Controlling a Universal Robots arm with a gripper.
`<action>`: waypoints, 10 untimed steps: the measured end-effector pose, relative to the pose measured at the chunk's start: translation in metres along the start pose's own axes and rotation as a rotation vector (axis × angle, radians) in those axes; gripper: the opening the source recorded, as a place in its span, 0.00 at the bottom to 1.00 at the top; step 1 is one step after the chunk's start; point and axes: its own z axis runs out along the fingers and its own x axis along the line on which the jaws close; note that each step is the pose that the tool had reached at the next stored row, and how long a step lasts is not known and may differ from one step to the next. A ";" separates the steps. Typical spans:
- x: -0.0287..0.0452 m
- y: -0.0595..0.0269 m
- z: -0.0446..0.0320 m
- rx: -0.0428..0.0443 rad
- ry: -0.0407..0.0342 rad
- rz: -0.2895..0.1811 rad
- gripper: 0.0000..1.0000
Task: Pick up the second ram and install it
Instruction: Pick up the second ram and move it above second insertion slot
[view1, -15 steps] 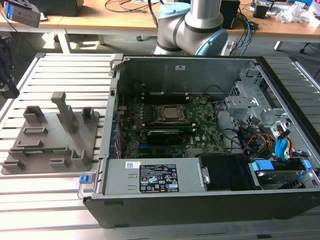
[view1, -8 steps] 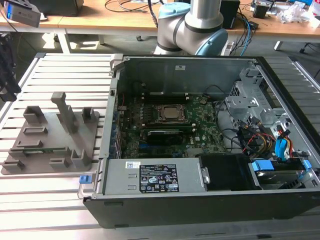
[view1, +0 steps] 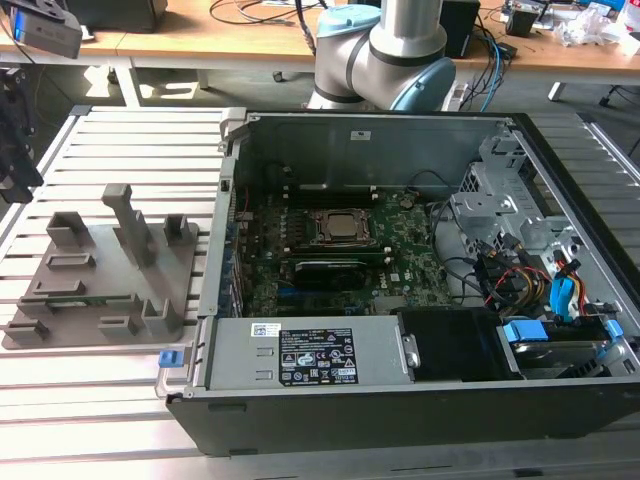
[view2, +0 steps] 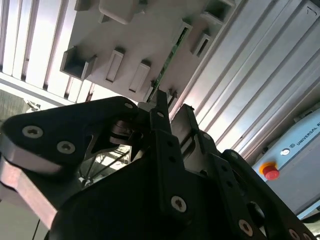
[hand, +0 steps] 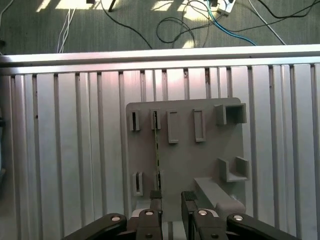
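Fingers (hand: 156, 201) spread apart, both tips well above second ram (hand: 157, 150) standing in gray holder (hand: 200, 165).

This is a robotics lab or electronics workshop. My slatted aluminium surface (view1: 110, 410) carries an opened black desktop computer case (view1: 400, 425). Beside that case sits a grey moulded parts fixture (view1: 100, 275), behind it stand long wooden benches (view1: 250, 35) littered with cables (view1: 262, 10), and loose cords (hand: 175, 30) trail over the grey carpet floor (hand: 50, 25).
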 end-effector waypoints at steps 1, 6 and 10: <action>0.0000 -0.0001 0.0015 0.0003 -0.0003 0.000 0.30; 0.0001 -0.0002 0.0098 0.0000 0.0000 0.000 0.30; 0.0002 -0.0003 0.0138 0.0000 0.0000 0.000 0.30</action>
